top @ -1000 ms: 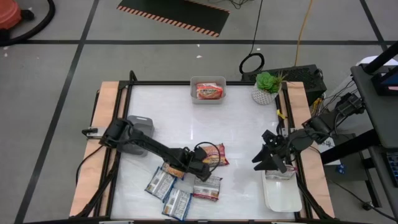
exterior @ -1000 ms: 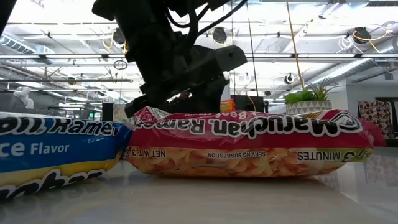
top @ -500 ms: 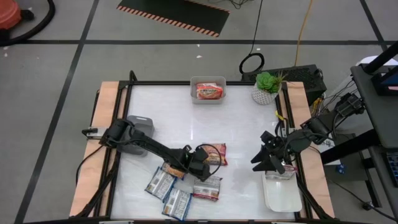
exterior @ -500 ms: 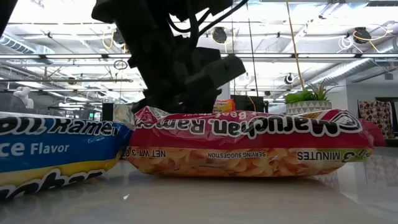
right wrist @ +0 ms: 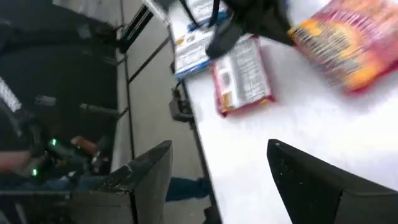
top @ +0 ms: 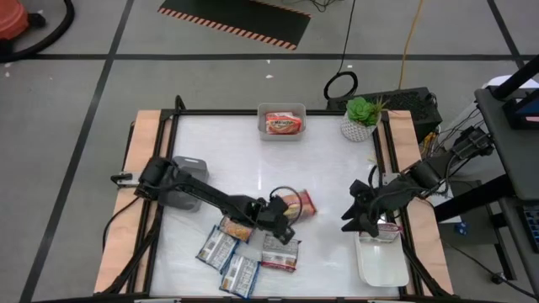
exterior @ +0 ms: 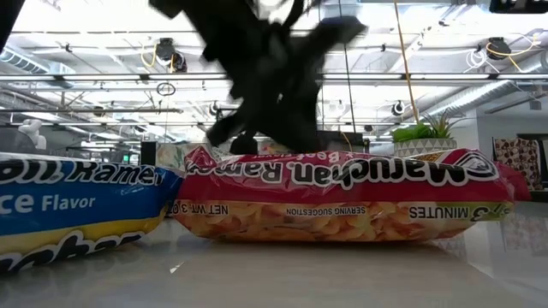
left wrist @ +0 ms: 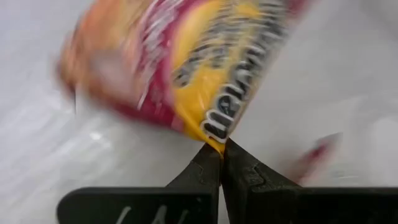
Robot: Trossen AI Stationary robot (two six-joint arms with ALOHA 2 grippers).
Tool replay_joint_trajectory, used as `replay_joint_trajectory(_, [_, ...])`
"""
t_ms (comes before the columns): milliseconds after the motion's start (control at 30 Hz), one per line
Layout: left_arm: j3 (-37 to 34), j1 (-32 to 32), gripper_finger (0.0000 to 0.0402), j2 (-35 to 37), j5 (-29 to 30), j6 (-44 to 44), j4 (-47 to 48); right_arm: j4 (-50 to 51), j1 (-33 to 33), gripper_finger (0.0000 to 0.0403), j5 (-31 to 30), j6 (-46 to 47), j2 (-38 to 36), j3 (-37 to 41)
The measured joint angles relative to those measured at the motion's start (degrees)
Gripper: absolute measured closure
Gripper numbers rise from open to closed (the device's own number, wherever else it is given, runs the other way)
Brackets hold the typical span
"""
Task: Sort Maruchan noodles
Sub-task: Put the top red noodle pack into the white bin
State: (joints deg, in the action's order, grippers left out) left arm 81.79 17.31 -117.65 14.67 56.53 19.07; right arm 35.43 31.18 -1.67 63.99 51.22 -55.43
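Table (top: pixel 253 160), white-topped with wooden side strips, carries all items. White tray (top: pixel 383 268) sits at the near right corner; grey tray (top: pixel 281 112) at the far edge centre holds 1 orange-red packet (top: pixel 283 124). Potted plant (top: pixel 360 118) stands at the far right.

Left gripper (top: pixel 282 213) is over the table's near centre, jaws pinched shut on the edge of an orange-red noodle packet (top: pixel 296 203); the left wrist view shows the fingertips (left wrist: pixel 211 165) meeting on the packet's (left wrist: pixel 186 62) corner.

Right gripper (top: pixel 360 220) hangs just beyond the white tray, jaws wide apart and holding nothing.

Remaining packets lie in the white tray (1 maroon-and-silver) and near the front edge: 1 maroon-and-silver (top: pixel 279 252), 2 blue-silver (top: pixel 216 247) (top: pixel 240 275), and 1 orange (top: pixel 235 229) partly under the left arm.
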Motion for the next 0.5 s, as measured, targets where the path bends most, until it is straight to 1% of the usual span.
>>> replay_joint_trajectory(100, [1.5, -0.7, 0.0395, 2.7, 0.1, 1.0, -0.2, -0.2, 0.0, 0.0149, 0.4, -2.5, 2.7, -2.1])
replay_joint_trajectory(233, [2.1, -2.0, 0.0396, 5.9, 0.8, 1.5, 0.2, 3.0, -0.5, 0.0149, 0.4, -10.1, 7.6, -7.3])
replay_joint_trajectory(333, [2.3, -3.4, 0.0396, 7.7, 0.7, 3.0, 0.5, 7.7, -1.5, 0.0149, -0.2, -18.4, 12.0, -12.3])
replay_joint_trajectory(500, [2.3, -5.5, 0.0396, 9.7, -0.9, 5.8, 0.5, 13.8, -1.8, 0.0149, -6.7, -36.1, 17.4, -19.8])
